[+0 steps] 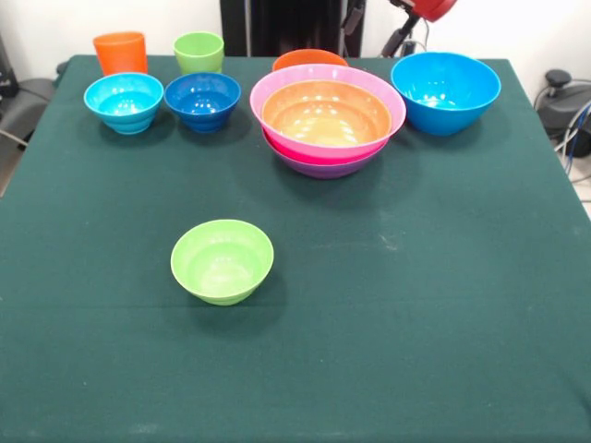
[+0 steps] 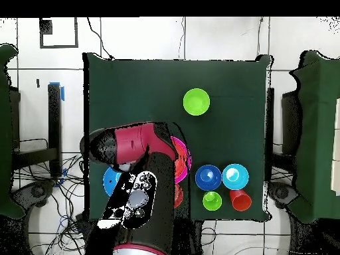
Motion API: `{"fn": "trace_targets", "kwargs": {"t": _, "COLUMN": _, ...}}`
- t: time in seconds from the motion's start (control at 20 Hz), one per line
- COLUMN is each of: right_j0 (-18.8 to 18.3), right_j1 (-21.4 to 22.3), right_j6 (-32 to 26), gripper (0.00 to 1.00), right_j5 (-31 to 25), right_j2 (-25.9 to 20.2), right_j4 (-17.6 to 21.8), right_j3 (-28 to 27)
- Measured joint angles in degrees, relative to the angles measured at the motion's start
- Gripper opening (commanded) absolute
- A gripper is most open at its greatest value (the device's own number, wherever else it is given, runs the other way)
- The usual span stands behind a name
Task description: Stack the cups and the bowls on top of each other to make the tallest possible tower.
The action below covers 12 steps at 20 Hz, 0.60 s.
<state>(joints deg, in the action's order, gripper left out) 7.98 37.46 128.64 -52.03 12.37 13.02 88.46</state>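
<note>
The tower [image 1: 327, 115] stands at the table's far middle: a purple bowl [image 1: 323, 168] holds a pink bowl [image 1: 277, 92], with a wide orange bowl [image 1: 326, 113] nested inside. A big blue bowl [image 1: 445, 90] stands apart on its right. Behind the tower a small orange bowl [image 1: 309, 59] peeks out. At the far left are an orange cup [image 1: 120, 53], a lime-green cup [image 1: 199, 52], a light-blue bowl [image 1: 124, 101] and a dark-blue bowl [image 1: 202, 100]. A small lime-green bowl [image 1: 223, 261] sits alone nearer the middle. The gripper shows only in part; its red body and dark fingers appear at the top edge.
In the overhead view the arm [image 2: 129, 149] hangs over the tower and hides most of it, leaving a strip of pink rim [image 2: 184, 156] and part of the blue bowl [image 2: 109, 179]. The dark green cloth [image 1: 416, 305] covers the table to its edges.
</note>
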Motion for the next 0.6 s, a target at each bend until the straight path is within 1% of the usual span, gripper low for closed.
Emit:
{"fn": "trace_targets", "kwargs": {"t": 0.2, "right_j0": 0.08, "right_j1": 0.01, "right_j6": 0.00, "gripper": 1.00, "right_j5": 0.18, "right_j2": 0.40, "right_j4": -0.12, "right_j3": 0.00}}
{"fn": "trace_targets", "kwargs": {"t": 0.35, "right_j0": -0.22, "right_j1": -0.10, "right_j6": 0.00, "gripper": 1.00, "right_j5": 1.78, "right_j2": 0.43, "right_j4": -0.12, "right_j3": -0.01}}
{"fn": "trace_targets", "kwargs": {"t": 0.5, "right_j0": -1.15, "right_j1": -0.53, "right_j6": 0.00, "gripper": 1.00, "right_j5": 3.49, "right_j2": 0.28, "right_j4": -0.13, "right_j3": -0.01}}
{"fn": "trace_targets", "kwargs": {"t": 0.6, "right_j0": -2.65, "right_j1": -1.01, "right_j6": 0.00, "gripper": 1.00, "right_j5": 5.38, "right_j2": -0.19, "right_j4": -0.13, "right_j3": 0.00}}
